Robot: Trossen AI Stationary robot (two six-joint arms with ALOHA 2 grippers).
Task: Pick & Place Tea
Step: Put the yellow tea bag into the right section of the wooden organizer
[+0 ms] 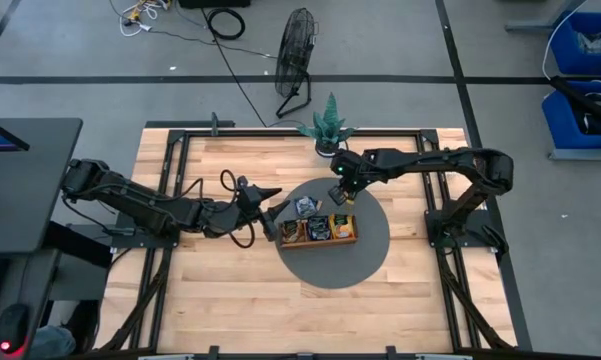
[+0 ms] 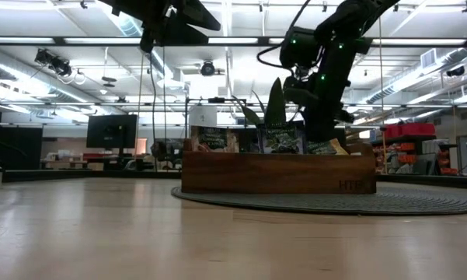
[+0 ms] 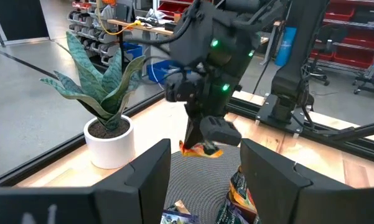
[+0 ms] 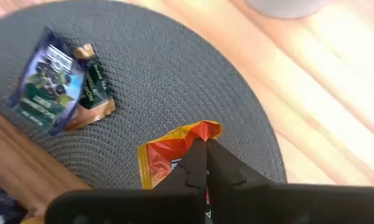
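Where two sachets (image 4: 59, 81) lie: mat (image 4: 174, 74), plant (image 3: 106, 106) beyond.

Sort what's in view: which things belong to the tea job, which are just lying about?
Job:
orange sachet, pinched in the shut right gripper above the mat
two sachets lying loose on the round mat
wooden tray holding more sachets
left gripper, open, waiting beside the tray

Lying about:
potted plant
floor fan

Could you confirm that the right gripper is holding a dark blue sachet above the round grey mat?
Not quite: the right gripper is shut on an orange-yellow sachet, not a dark blue one, above the round grey mat. The right wrist view shows it.
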